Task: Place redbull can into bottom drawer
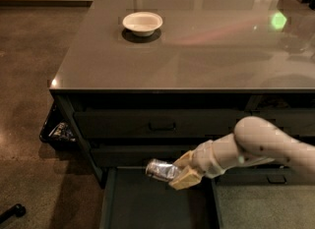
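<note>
The redbull can [160, 169] is a small shiny silver can, held lying on its side. My gripper [181, 173] is shut on its right end, with tan fingers [185, 180] above and below it. The can hangs just above the back edge of the bottom drawer [147, 203], which is pulled open in the left column and shows a flat dark floor. My white arm [256, 147] reaches in from the right, in front of the cabinet.
A white bowl [142, 23] stands on the grey counter top [197, 51]. Two shut handled drawers [162, 125] sit above the open one. A dark bin with litter [58, 130] stands on the floor at the left. The right-column drawers are shut.
</note>
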Motion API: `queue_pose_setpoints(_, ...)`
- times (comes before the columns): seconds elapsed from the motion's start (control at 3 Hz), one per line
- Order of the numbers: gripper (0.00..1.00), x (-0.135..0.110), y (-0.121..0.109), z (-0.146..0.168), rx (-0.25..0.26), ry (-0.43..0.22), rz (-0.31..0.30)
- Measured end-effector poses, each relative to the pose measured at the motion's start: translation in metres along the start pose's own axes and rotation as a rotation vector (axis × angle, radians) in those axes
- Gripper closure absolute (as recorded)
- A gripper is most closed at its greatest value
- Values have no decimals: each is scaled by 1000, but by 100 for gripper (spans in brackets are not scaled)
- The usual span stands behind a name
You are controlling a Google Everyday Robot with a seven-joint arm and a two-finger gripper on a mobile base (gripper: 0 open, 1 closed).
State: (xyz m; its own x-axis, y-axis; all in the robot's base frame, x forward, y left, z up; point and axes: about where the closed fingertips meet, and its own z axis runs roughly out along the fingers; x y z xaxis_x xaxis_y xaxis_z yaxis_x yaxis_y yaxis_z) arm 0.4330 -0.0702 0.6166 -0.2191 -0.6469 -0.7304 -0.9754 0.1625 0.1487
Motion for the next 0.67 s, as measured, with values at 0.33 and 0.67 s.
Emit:
queue_pose_setpoints(0.33,100,51,-1,58,26,-8,113)
queue_pose_setpoints(0.67,100,88,-18,105,86,-14,184)
